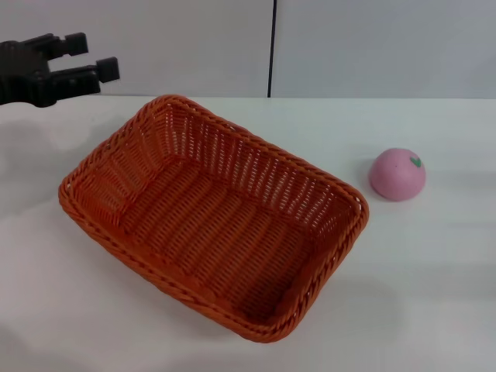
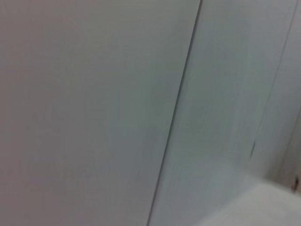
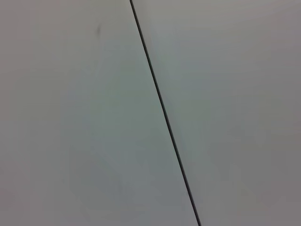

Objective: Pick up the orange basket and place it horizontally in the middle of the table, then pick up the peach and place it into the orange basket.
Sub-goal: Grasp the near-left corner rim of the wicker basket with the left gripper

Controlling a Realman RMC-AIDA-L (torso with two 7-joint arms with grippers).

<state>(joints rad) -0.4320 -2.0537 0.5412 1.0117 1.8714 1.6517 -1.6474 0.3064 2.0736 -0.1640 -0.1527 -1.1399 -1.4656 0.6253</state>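
The orange basket (image 1: 211,213) lies on the white table (image 1: 418,271), turned diagonally, left of centre, with nothing inside it. A pink peach (image 1: 397,173) with a green leaf mark rests on the table to the basket's right, apart from it. My left gripper (image 1: 91,57) hovers at the far left, above and behind the basket's far corner, open and holding nothing. The right gripper is out of view. Both wrist views show mostly grey wall panels.
A grey panelled wall with a dark vertical seam (image 1: 272,46) stands behind the table. Bare tabletop lies in front of the peach and along the near edge.
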